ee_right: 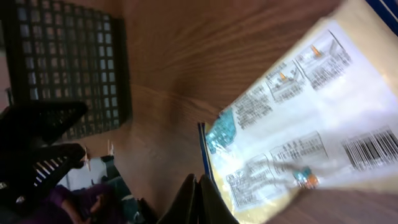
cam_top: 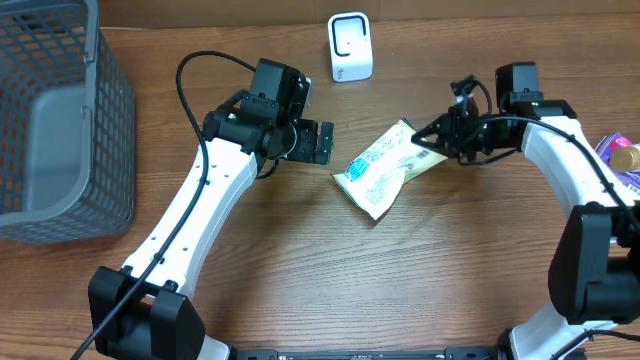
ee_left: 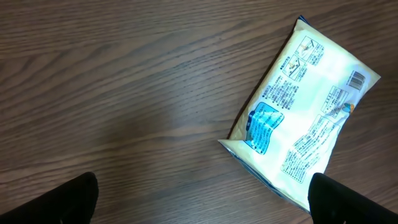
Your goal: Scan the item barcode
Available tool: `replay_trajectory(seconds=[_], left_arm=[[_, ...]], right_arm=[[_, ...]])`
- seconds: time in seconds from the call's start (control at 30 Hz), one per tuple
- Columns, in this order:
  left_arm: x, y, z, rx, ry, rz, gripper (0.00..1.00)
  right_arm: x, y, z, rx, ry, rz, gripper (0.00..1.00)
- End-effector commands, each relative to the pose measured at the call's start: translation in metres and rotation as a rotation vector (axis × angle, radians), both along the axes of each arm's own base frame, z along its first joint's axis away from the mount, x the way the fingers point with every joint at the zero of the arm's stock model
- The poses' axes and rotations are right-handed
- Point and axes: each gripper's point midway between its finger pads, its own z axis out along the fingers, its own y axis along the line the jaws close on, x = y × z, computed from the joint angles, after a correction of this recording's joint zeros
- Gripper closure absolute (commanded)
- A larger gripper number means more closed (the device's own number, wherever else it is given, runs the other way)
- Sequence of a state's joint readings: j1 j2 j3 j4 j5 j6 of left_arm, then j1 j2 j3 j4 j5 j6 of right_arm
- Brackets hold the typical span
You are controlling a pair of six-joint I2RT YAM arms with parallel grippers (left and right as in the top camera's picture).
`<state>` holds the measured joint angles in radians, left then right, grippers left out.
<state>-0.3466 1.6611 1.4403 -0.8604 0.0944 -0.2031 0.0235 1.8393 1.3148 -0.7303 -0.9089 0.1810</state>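
1 packet (cam_top: 383, 168): flat, pillow-shaped, glossy film, pale yellow-white with blue edging. Printed face up, with 1 blue panel, blocks of small print and small diagrams. 1 barcode (ee_right: 372, 149), black bars on white, near one end.

Position in the overhead view: right of the table's centre, long axis from 8 toward 2 o'clock, at 3 o'clock from the left gripper (cam_top: 320, 143), between 5 and 6 o'clock from the scanner (cam_top: 350, 47).

Right gripper (cam_top: 428, 140): black, claw pressed together, empty, above the packet's 2 o'clock end, the blue seam running behind the closed tips in the wrist view. Unclear whether that end is raised off the wood.

Left gripper: black, 2 fingers spread wide apart, nothing between them, just beside the packet's 8 o'clock end, not touching.

1 scanner: white rounded box with dark window outline, upright at 12 o'clock.

1 basket (cam_top: 60, 130): grey plastic lattice, at 9 to 10 o'clock.

1 purple-wrapped object (cam_top: 628, 160): at 3 o'clock, cut by the frame.

Table (cam_top: 300, 260): brown, matte wood grain.
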Motion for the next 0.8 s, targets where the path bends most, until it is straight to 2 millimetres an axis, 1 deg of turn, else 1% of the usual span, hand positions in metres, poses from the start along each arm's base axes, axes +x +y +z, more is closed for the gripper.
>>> replay_trajectory(seconds=[0.0, 0.1, 0.17, 0.3, 0.4, 0.53, 0.63, 0.73, 0.77], left_arm=[[0.002, -0.003, 0.001, -0.014, 0.0, 0.007, 0.0], [0.002, -0.003, 0.001, -0.02, 0.004, 0.021, 0.0], [0.002, -0.003, 0.001, -0.023, 0.006, 0.028, 0.0], [0.002, -0.002, 0.001, -0.019, 0.006, 0.029, 0.01], [0.002, -0.001, 0.001, -0.015, 0.005, 0.031, 0.0], [0.003, 0.003, 0.0, 0.007, -0.002, 0.044, 0.0], [0.004, 0.004, 0.0, 0.013, -0.003, 0.047, 0.0], [0.004, 0.007, 0.0, 0.027, -0.007, 0.055, 0.01], [0.005, 0.008, 0.0, 0.031, -0.009, 0.057, 0.0]], right_arm=[[-0.006, 0.018, -0.011, 0.068, -0.02, 0.069, 0.96], [-0.014, 0.036, -0.022, 0.149, -0.026, 0.127, 0.96], [-0.021, 0.043, -0.036, 0.175, -0.001, 0.15, 0.96], [-0.031, 0.051, -0.068, 0.174, 0.07, 0.168, 0.96], [-0.032, 0.055, -0.083, 0.172, 0.092, 0.175, 0.96], [-0.035, 0.052, -0.099, 0.146, 0.134, 0.164, 0.96], [-0.04, 0.041, -0.122, 0.034, 0.16, 0.13, 0.96], [-0.051, 0.03, -0.145, -0.062, 0.196, 0.105, 0.96], [-0.056, 0.028, -0.149, -0.076, 0.208, 0.102, 0.96]])
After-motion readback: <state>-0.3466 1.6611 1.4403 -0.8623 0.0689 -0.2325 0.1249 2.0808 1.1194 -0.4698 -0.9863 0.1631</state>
